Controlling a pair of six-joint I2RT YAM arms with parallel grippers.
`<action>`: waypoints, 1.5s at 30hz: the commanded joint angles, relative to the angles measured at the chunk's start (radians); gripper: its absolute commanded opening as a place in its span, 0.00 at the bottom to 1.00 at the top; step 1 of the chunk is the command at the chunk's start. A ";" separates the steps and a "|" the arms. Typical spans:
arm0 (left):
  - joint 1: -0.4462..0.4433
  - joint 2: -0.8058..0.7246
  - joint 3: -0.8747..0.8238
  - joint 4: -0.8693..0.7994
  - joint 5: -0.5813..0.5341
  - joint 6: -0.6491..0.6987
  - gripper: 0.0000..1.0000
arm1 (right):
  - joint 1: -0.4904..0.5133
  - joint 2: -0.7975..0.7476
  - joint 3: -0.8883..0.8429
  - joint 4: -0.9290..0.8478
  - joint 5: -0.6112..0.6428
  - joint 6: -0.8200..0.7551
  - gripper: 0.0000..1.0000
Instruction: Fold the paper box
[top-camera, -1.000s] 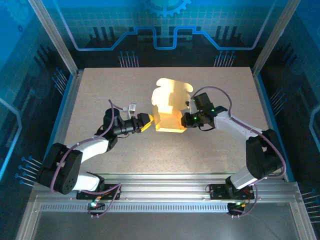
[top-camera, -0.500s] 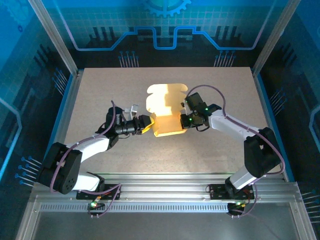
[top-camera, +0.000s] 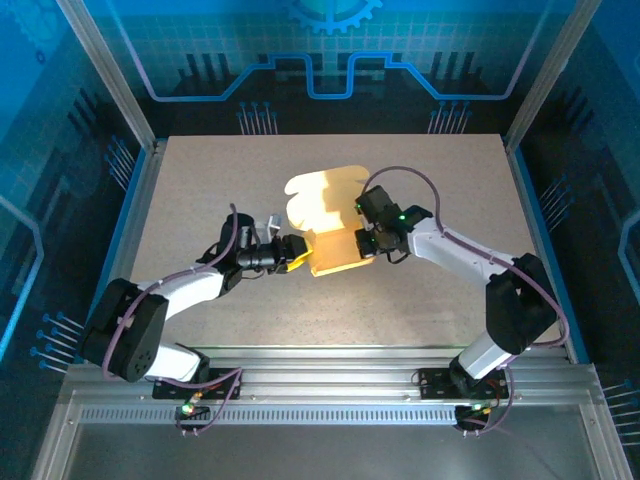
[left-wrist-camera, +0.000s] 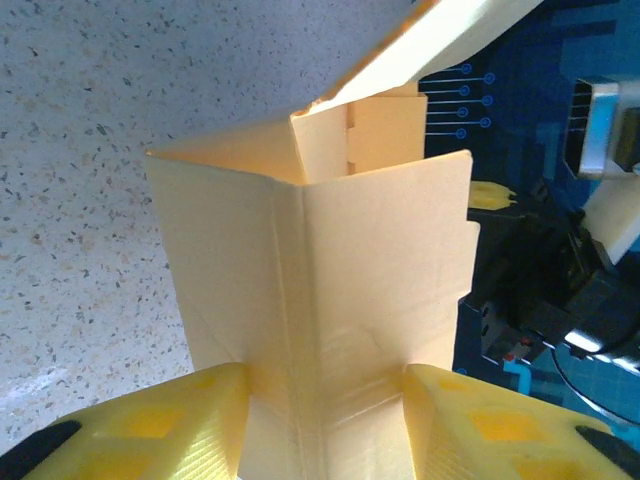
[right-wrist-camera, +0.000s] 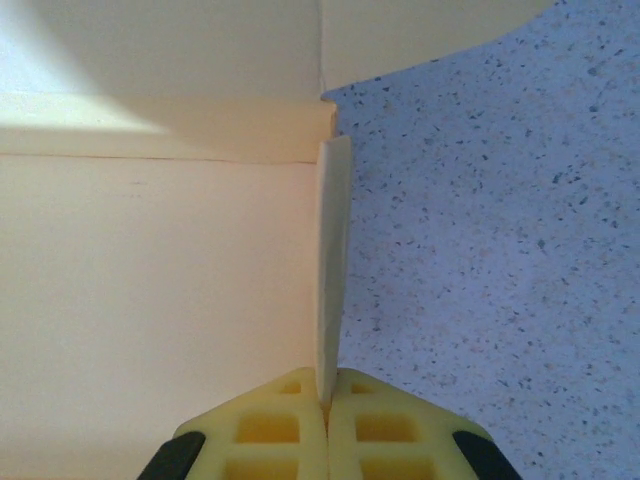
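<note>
Your left gripper (top-camera: 303, 250) has just brought its jaws in onto a folded corner of the paper box (top-camera: 335, 252) at the middle of the counter (top-camera: 200, 180), while the right gripper (top-camera: 364, 244) keeps its jaws pinched on a side wall and the tall flap (top-camera: 320, 198) has swung leftward, so folding looks underway.

The top view looks steeply down from high above the near edge, taking in the whole surface (top-camera: 200, 190). Both wrist views sit very close, facing opposite sides of the paper box (top-camera: 335, 250), which all three views share.
</note>
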 joint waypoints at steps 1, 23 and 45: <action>-0.012 0.026 0.038 -0.022 -0.018 0.004 0.44 | 0.050 0.030 0.046 -0.053 0.104 0.004 0.05; -0.029 0.131 0.064 -0.064 -0.084 -0.031 0.29 | 0.256 0.163 0.187 -0.176 0.440 0.115 0.04; -0.053 0.219 0.129 -0.211 -0.187 -0.048 0.10 | 0.409 0.315 0.342 -0.291 0.615 0.276 0.00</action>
